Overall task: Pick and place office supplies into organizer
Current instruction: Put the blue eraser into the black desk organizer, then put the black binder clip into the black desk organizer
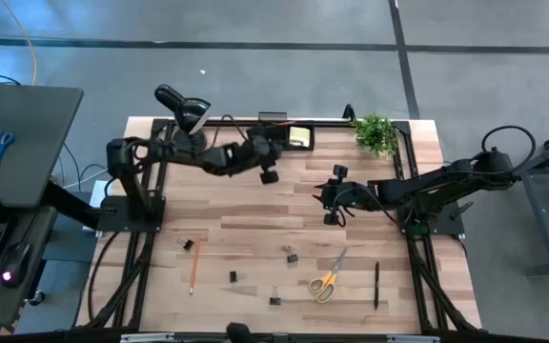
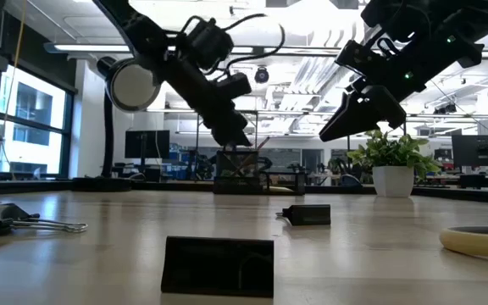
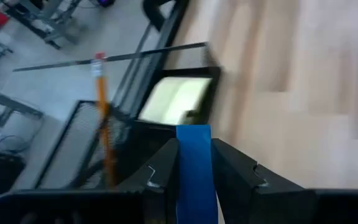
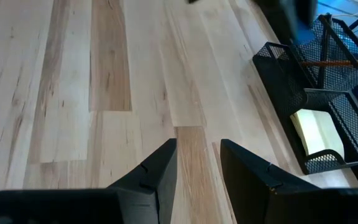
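While pinched, eraser [image 3: 193, 168] fills left end effector [image 3: 194, 177].

A: Anyone spot any readable text in these shots — labels, brand names, numbers?

B: Nope, nothing legible anywhere. The yellow sticky-note pad [image 4: 317, 132] in the organizer [image 4: 303, 93] is blank on its visible face, the blue eraser [image 3: 195, 168] shows no print, and the monitors [image 2: 146, 142] in the room behind the table are too far off to read.

A: What about the arms or the scissors down around 6 o'clock on the table?

B: Checked — the yellow-handled scissors [image 1: 328, 276] and the dark arm housings show no markings that can be made out. No signs either.
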Robot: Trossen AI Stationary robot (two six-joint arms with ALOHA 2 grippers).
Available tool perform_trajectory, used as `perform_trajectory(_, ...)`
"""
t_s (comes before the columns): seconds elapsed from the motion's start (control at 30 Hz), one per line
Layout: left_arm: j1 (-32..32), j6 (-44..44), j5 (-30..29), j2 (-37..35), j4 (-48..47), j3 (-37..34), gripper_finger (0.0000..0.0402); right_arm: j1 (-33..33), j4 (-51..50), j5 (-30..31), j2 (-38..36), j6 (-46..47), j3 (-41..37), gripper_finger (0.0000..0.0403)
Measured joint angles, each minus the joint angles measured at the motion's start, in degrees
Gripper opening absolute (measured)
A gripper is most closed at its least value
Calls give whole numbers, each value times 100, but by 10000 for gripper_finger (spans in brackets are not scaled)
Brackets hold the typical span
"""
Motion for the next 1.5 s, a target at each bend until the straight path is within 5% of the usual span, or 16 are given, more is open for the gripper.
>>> perform_trajectory(0.37, 540, 1258, 393, 502, 850, 5, 74, -1, 27, -15, 0, -13, 0, 116)
perform_trajectory(0.63, 543, 1431, -361, 741, 1059, 3, 78, -2, -2, -44, 0, 26, -2, 116)
perform_trajectory(1.03, 537, 1276, -434, 741, 1076, 3, 215, 0, 3, -197, 0, 284, -2, 116)
perform_trajectory(1.23, 129, 1283, -1581, 527, 992, 3, 227, -1, -56, -223, 0, 286, -2, 116)
perform_trajectory(1.37, -413, 805, -2043, 130, 221, 3, 214, -2, -148, -504, 0, 360, -11, 116)
perform_trajectory(1.5, -1063, -636, -1932, -395, -993, 7, 196, -2, 167, -1021, 0, 414, -207, 116)
